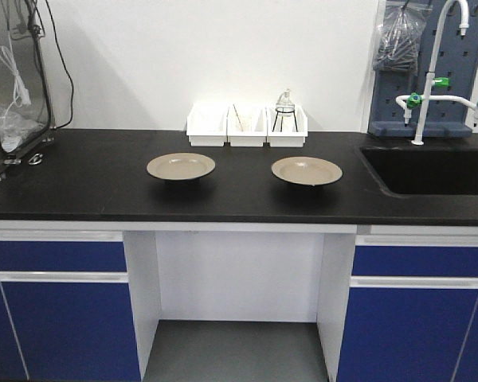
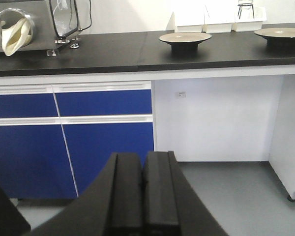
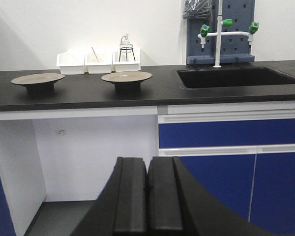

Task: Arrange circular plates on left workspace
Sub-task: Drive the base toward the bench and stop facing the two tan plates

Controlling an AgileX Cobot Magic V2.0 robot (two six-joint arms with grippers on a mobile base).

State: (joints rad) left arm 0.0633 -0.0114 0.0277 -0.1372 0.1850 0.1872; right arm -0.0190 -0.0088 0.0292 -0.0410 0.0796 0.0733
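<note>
Two round beige plates lie on the black countertop (image 1: pixel 80 179). The left plate (image 1: pixel 181 165) sits near the counter's middle; it also shows in the left wrist view (image 2: pixel 185 37) and the right wrist view (image 3: pixel 38 78). The right plate (image 1: pixel 307 170) lies closer to the sink and shows in both wrist views too (image 2: pixel 281 33) (image 3: pixel 126 76). My left gripper (image 2: pixel 143 160) is shut and empty, low in front of the blue cabinets, well below the counter. My right gripper (image 3: pixel 147 164) is shut and empty, also below counter height. Neither gripper shows in the front view.
Three white bins (image 1: pixel 247 126) stand against the wall behind the plates, one holding a wire stand. A black sink basin (image 1: pixel 430 169) with a white tap (image 1: pixel 434 72) is at the right. A glass-fronted box (image 1: pixel 16 79) stands at the far left. A knee recess (image 1: pixel 235 278) opens under the counter.
</note>
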